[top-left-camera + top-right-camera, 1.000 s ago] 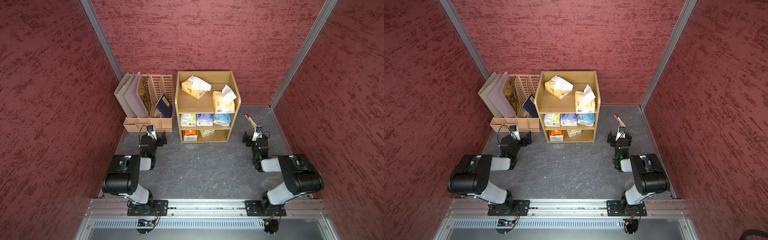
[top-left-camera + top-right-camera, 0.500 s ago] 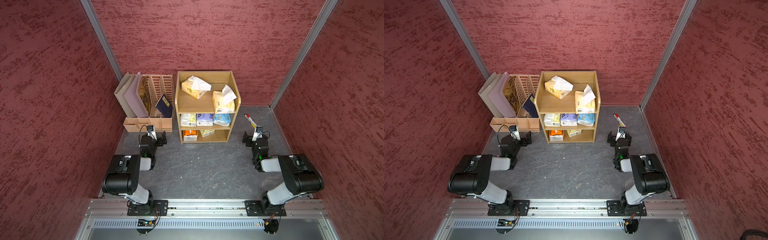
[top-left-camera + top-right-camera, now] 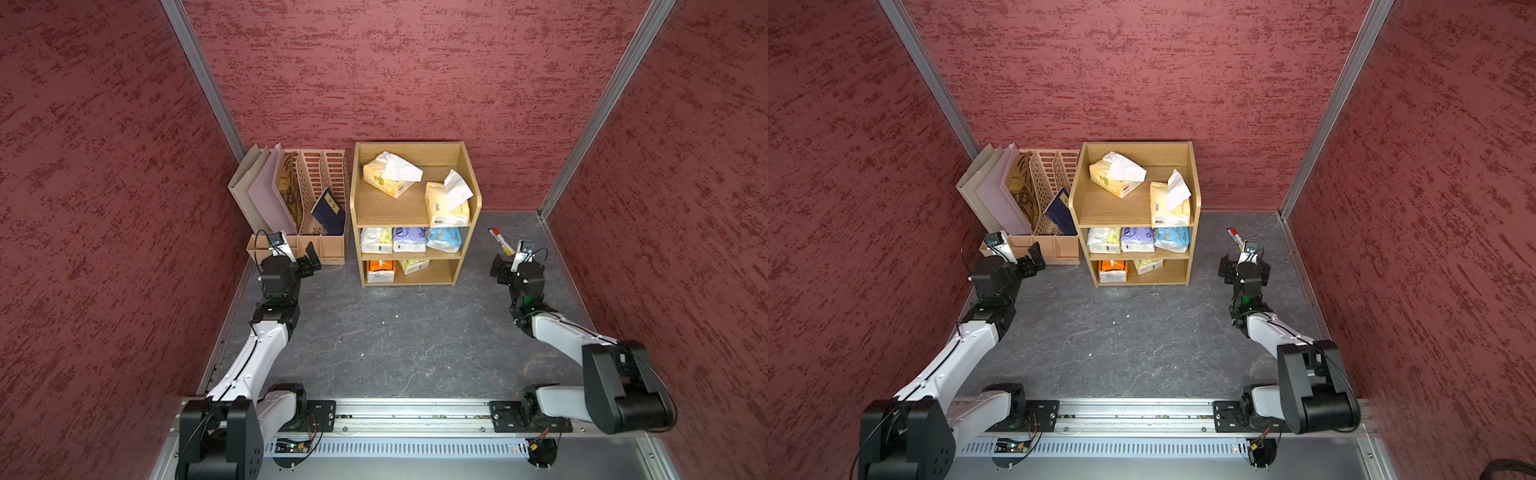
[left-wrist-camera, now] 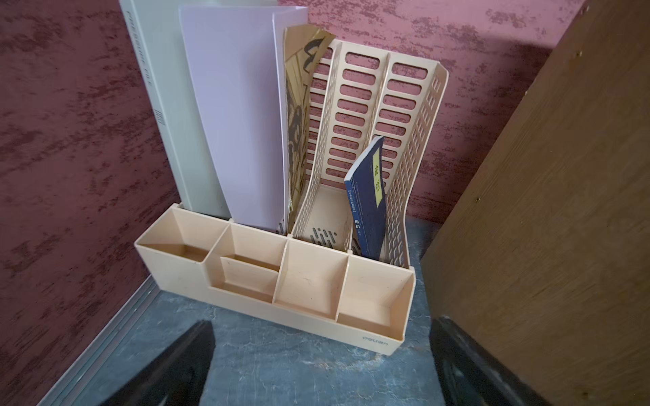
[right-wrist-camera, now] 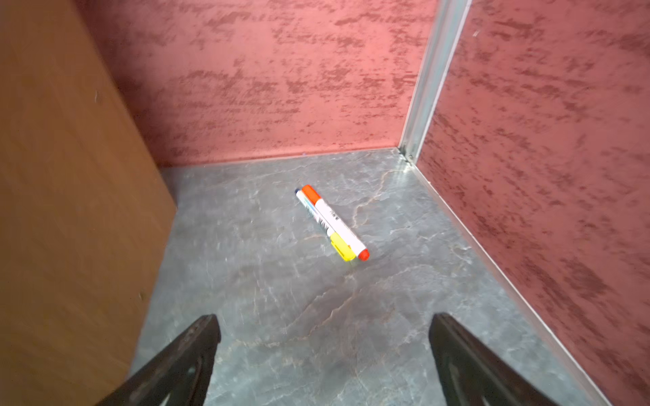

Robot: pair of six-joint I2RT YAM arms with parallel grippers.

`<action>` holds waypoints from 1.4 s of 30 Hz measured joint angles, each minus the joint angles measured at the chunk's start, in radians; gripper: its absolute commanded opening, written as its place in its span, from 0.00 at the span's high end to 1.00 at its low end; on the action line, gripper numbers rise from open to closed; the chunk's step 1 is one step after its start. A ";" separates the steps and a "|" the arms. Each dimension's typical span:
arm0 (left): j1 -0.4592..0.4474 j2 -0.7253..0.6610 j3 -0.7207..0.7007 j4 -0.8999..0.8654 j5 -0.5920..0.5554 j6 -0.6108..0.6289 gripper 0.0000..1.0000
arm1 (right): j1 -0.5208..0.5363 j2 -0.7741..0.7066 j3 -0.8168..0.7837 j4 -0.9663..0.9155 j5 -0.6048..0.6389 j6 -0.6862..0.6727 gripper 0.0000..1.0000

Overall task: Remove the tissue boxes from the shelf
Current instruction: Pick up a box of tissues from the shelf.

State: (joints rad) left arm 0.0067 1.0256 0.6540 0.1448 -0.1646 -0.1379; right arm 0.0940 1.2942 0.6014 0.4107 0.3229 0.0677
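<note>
Oak-coloured shelf (image 3: 386, 212), tissue boxes (image 3: 409, 240) aboard, stood at bench (image 3: 395, 332) back edge between my wide-open left gripper (image 4: 322, 325) and right gripper (image 5: 325, 319).

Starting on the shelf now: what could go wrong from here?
1. White tissue sticks out of both top packs; pinching it instead of the pack would likely pull sheets out.
2. The three middle packs sit pressed together; dragging one may spill its neighbours.
3. Two markers lie just ahead of the open right gripper; a swing toward the shelf could knock them.
</note>
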 measured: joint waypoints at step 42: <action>-0.529 0.167 1.022 -1.148 0.184 -0.374 0.00 | 0.001 -0.521 0.762 -1.547 -0.693 0.731 0.19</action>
State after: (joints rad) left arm -0.5224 1.1927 1.6760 -1.0035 0.0196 -0.5117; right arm 0.0952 0.7727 1.3632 -1.1366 -0.3698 0.7990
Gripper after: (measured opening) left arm 0.996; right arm 0.813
